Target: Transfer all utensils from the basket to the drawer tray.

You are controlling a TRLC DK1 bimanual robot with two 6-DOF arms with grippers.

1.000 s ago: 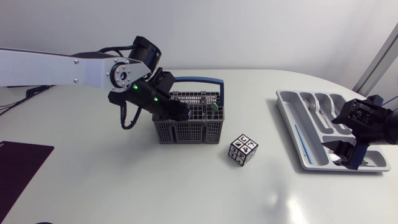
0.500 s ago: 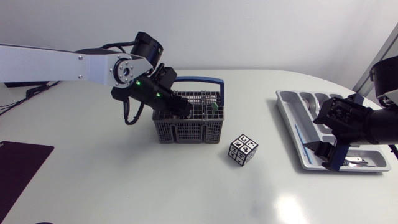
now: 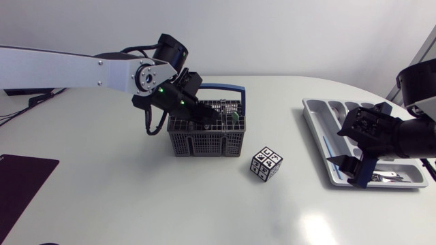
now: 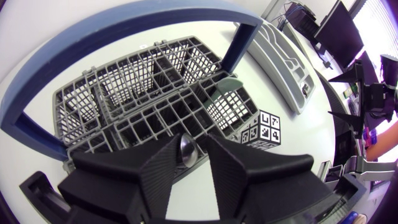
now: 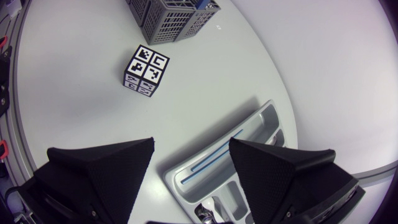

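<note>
Left claw (image 3: 204,117) is sliding further across the basket (image 3: 204,144), fingers narrowly apart around a utensil tip (image 4: 186,149), perhaps not yet gripping. Right claw (image 3: 346,170), wide apart, is drifting toward the tray's (image 3: 310,117) inner edge.
</note>
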